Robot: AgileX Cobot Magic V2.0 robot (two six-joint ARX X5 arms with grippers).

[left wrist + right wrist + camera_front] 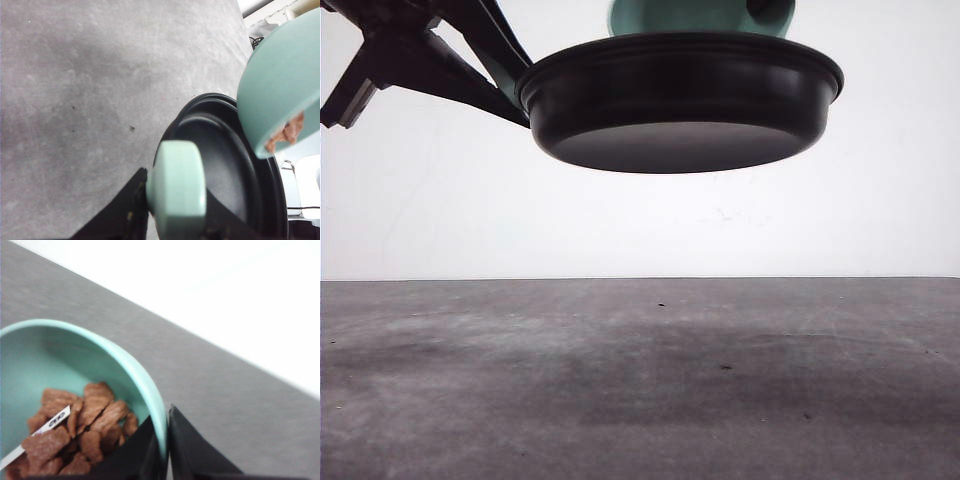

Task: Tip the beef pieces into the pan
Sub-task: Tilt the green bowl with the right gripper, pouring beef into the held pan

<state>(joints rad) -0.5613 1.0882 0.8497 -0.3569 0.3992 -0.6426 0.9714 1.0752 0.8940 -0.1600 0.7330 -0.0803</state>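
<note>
The grey table lies nearest in the front view, bare apart from a few dark specks and a broad shadow. Above it, the pan is held well clear of the surface, its flat black underside turned toward the camera. From the upper left, the left gripper reaches in to the pan's side; in the left wrist view its black fingers are seen closed around the mint-green handle (the handle's blunt end faces the camera). Beyond the handle, the pan's dark inside is seen with nothing visible in it. Over the far rim of the pan, the teal bowl is held tilted, with the beef pieces gathered at its lowered edge and not yet out of it. In the right wrist view, the right gripper is seen clamped on the bowl's rim, one finger inside and one outside, and the reddish-brown chunks are heaped against the wall beside it. A thin white strip lies among them; what it is cannot be told.
</note>
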